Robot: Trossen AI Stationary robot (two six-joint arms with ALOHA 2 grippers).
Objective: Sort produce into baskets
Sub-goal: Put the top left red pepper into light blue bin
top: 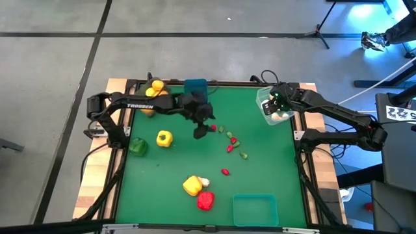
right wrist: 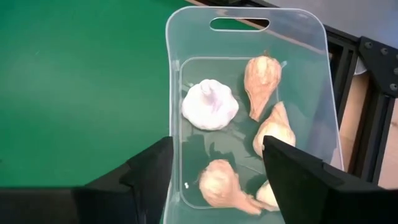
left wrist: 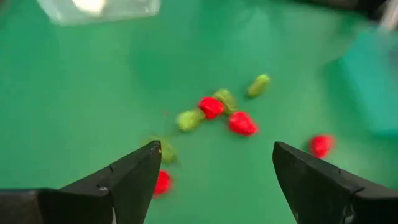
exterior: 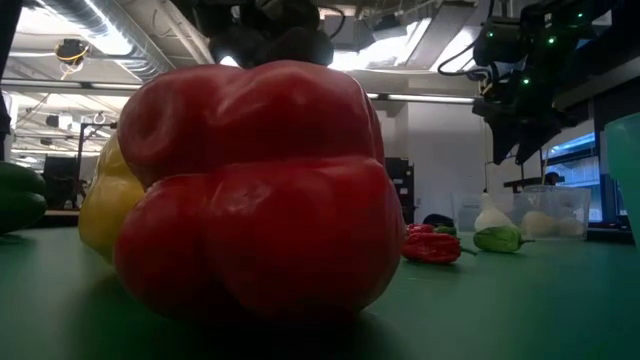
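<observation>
The clear basket (right wrist: 249, 106) sits at the far right edge of the green counter (top: 175, 208), its long axis running toward the counter's back edge, the handle slot at the far end. The right hand (right wrist: 214, 168) hangs just above it, fingers parted and empty. Inside lie 5 garlic pieces (right wrist: 210, 104): 1 white bulb with its tip up, the tan cloves lying on their sides, pointing different ways.

Left of that basket, mid-counter, the left hand (left wrist: 214, 171) hovers wide open, holding nothing, over the scattered red and green bits (left wrist: 211, 107). Far from the clear basket, at the near edge, the teal basket (top: 255, 209) lies beside a red pepper (top: 205, 200).
</observation>
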